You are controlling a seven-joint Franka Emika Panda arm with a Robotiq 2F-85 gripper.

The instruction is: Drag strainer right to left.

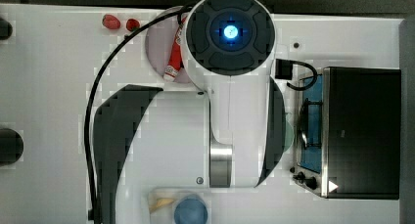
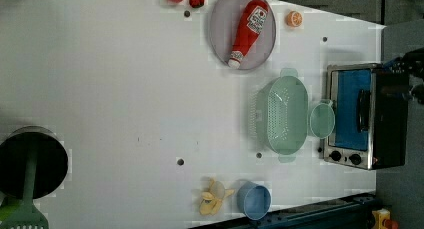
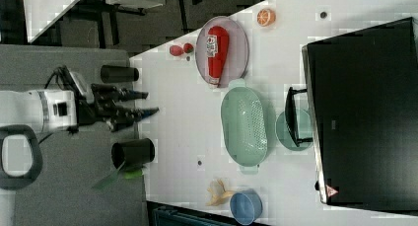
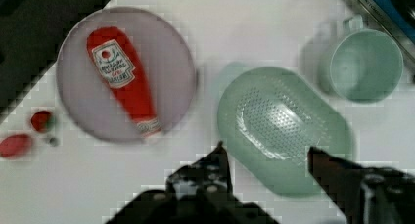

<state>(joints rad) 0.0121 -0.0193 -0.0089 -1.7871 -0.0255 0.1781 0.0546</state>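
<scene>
arm: raised well clear of the strainer (image 3: 244, 126) | gripper (image 3: 148, 102): fingers spread, released, grasping nothing | strainer: on table (image 2: 125, 89)

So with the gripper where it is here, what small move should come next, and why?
Probably lower the gripper straight toward the strainer. Its fingers stand open and apart from the strainer, which sits untouched between the plate and the mug. Nothing is engaged yet, so no drag can start until a finger reaches the rim.
</scene>
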